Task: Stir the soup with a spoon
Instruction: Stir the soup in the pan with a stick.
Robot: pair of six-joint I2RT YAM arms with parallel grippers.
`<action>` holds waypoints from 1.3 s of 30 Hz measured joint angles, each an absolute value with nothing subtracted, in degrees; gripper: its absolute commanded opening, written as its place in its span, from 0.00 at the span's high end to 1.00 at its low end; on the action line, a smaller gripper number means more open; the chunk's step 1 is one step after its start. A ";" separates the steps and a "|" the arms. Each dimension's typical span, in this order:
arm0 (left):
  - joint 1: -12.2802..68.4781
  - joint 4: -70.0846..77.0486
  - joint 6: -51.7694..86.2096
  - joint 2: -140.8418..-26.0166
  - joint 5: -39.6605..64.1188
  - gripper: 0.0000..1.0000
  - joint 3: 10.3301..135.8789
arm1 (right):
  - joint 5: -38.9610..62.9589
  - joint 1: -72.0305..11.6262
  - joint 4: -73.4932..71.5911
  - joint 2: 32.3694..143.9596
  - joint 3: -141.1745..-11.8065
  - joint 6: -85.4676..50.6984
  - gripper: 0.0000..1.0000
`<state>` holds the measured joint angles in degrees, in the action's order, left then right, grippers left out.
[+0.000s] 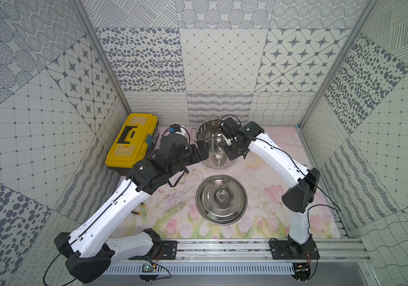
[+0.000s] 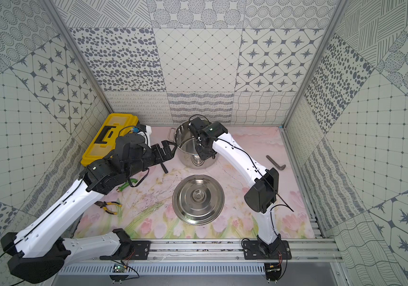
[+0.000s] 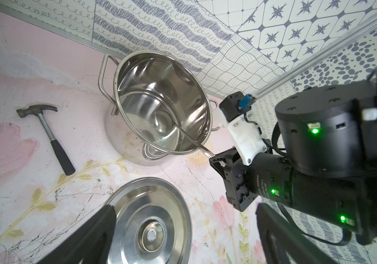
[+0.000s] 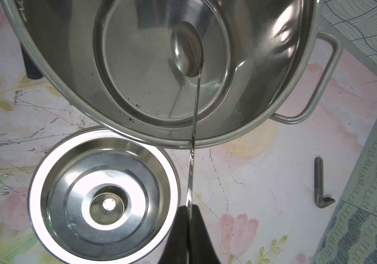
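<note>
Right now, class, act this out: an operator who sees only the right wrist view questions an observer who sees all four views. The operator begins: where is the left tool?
Observer: The left tool stands open beside the pot, holding nothing.
Operator: What else is on that side?
Observer: A yellow toolbox in the far left corner.
Operator: Anything loose nearer the base?
Observer: Yellow-handled pliers lie on the mat.
</note>
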<state>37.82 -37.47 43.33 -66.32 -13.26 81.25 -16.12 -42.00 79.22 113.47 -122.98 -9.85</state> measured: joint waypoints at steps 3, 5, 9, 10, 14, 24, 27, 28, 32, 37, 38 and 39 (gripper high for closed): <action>37.82 -37.47 43.40 -66.32 -13.23 0.01 81.25 | -14.85 -42.85 79.20 114.32 -124.46 -10.59 1.00; 37.82 -37.47 43.48 -66.32 -13.23 0.00 81.25 | -14.35 -43.20 79.26 115.61 -126.87 -11.16 1.00; 37.80 -37.50 43.51 -65.98 -13.23 0.01 81.08 | -14.11 -43.48 80.23 120.40 -135.68 -11.81 1.00; 37.80 -37.50 43.51 -65.80 -13.23 0.01 80.99 | -14.17 -43.48 80.62 121.97 -138.50 -11.86 1.00; 37.78 -37.54 43.53 -65.19 -13.26 0.01 80.58 | -14.96 -43.48 82.94 128.53 -149.91 -11.77 1.00; 37.78 -37.52 43.51 -64.42 -13.23 0.01 80.44 | -17.61 -41.36 86.98 133.58 -156.44 -11.57 1.00; 37.78 -37.52 43.46 -64.42 -13.06 0.01 80.40 | -18.61 -39.94 87.00 133.49 -155.30 -11.57 1.00; 37.78 -37.52 43.46 -64.42 -12.97 0.01 80.40 | -18.85 -39.59 87.00 133.49 -154.71 -11.57 1.00; 37.78 -37.47 43.29 -64.49 -12.32 0.00 80.40 | -20.14 -38.35 86.94 133.19 -151.57 -11.57 1.00; 37.58 -36.67 42.81 -65.65 -10.94 0.01 80.42 | -20.93 -38.41 85.47 129.12 -142.21 -11.57 1.00; 37.39 -36.53 42.68 -66.02 -10.66 0.01 80.44 | -20.93 -38.48 85.08 127.92 -140.31 -11.57 1.00; 36.97 -36.38 42.54 -66.50 -10.07 0.00 80.51 | -20.97 -38.54 84.31 126.10 -137.58 -11.64 1.00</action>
